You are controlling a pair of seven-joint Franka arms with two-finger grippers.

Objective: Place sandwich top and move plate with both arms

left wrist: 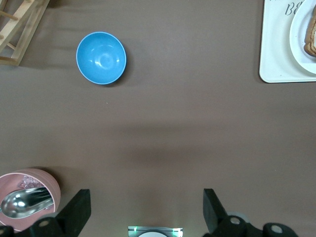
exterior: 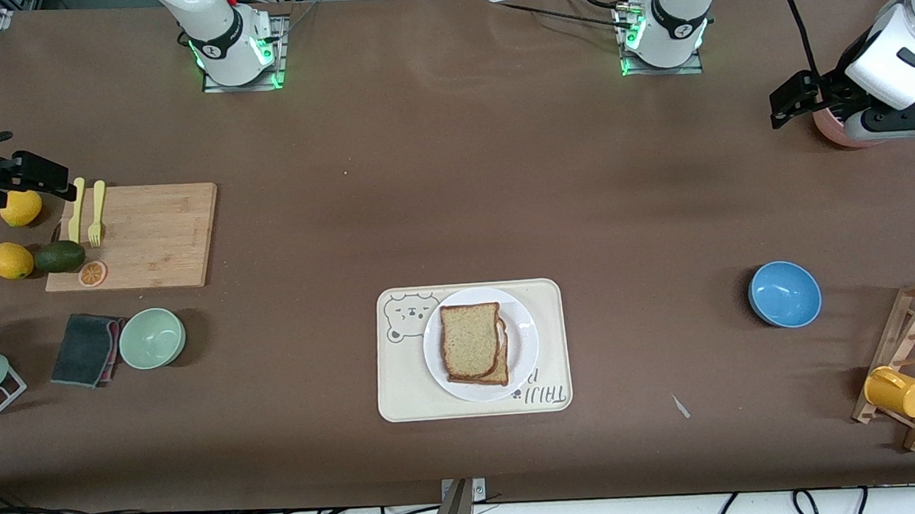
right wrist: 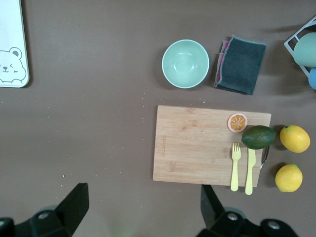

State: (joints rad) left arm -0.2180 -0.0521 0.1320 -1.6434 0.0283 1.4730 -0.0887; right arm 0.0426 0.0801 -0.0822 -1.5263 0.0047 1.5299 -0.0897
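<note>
The open left tool [left wrist: 145, 212] hangs over bare table near a blue bowl [left wrist: 100, 58].

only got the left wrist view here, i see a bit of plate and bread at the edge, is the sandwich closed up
Observer: Yes. In the front view the sandwich top lies on a lower slice on the plate.
Operator: plate on bare table?
Observer: No, it sits on a cream tray with a bear drawing.
Operator: where's the right gripper
Observer: The right gripper is open, over the table beside the wooden cutting board, at the right arm's end.
Operator: and mine?
Observer: The left gripper is open too, beside a pink bowl; both grippers are away from the plate.
</note>
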